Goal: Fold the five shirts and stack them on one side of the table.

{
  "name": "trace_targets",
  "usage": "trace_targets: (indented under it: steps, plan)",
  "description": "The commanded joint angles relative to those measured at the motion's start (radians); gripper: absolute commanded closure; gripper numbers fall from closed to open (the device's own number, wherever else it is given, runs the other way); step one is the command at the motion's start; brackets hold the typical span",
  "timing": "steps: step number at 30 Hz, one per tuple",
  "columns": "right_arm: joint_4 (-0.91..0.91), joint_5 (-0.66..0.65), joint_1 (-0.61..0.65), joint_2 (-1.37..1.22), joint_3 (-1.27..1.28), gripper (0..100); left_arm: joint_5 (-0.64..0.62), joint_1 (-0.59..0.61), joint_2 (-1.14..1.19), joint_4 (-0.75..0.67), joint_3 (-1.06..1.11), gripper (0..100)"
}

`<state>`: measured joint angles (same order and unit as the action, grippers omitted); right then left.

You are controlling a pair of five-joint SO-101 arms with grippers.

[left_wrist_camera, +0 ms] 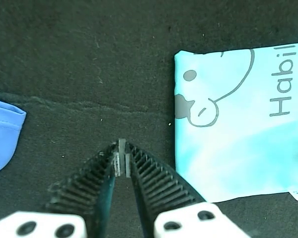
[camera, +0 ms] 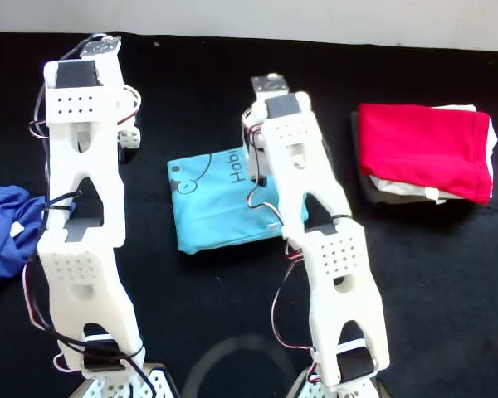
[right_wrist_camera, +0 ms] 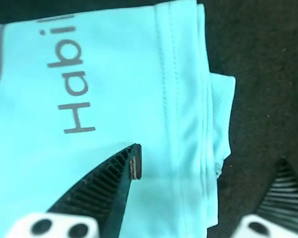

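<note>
Right gripper (right_wrist_camera: 208, 166) jaws are standing wide apart and holding nothing; they are straddling the hemmed side edge of the cyan shirt (right_wrist_camera: 114, 74), one finger over the fabric, the other over the table (camera: 191, 83) just beside it. Left gripper (left_wrist_camera: 120, 148) jaws are pressing tip to tip with nothing between them, hanging over bare black cloth between the cyan shirt and the blue shirt (left_wrist_camera: 2, 129), touching neither. The cyan shirt is lying folded near the table's middle. The blue shirt is lying bunched at the left edge, apparently not yet folded. Farther off on the right, the red shirt (camera: 423, 145) is sitting on top of a white shirt (camera: 390, 189), with what looks like a dark garment underneath; this is judged to be the stack. Risks noted: a closing grip at this edge may be catching only the upper layers, so lifting could be opening the fold; the outer finger may be pinching the table cover along with the hem; with the left gripper idle and apart, nothing is steadying the far side, so the shirt may be sagging or dragging in transit; a careless set-down could be shoving the red shirt askew.
</note>
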<state>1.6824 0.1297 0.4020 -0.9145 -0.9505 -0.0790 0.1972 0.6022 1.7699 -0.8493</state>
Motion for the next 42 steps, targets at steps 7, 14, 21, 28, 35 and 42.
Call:
trace_targets:
  steps: [7,14,21,28,35,42]
  plan:
    - [-0.074,0.011,-0.002,-0.131,0.002,63.8,-0.005,0.005,-0.068,0.005,0.001,99]
    - [0.002,-0.003,-0.005,-0.18,0.004,96.4,-0.005,0.007,-0.068,0.005,0.001,99]
    - [0.074,-0.04,-0.03,-0.13,-0.079,99.1,-0.002,0.007,-0.062,0.005,0.004,99]
    - [0.084,-0.081,-0.113,0.084,-0.136,99.1,0.0,0.054,0.041,0.005,0.007,99]
    - [0.082,-0.226,-0.194,0.403,0.045,99.2,0.0,0.11,0.111,-0.029,0.005,99]
    - [0.081,-0.358,-0.308,0.568,0.087,99.2,0.0,0.104,0.113,-0.031,0.005,99]
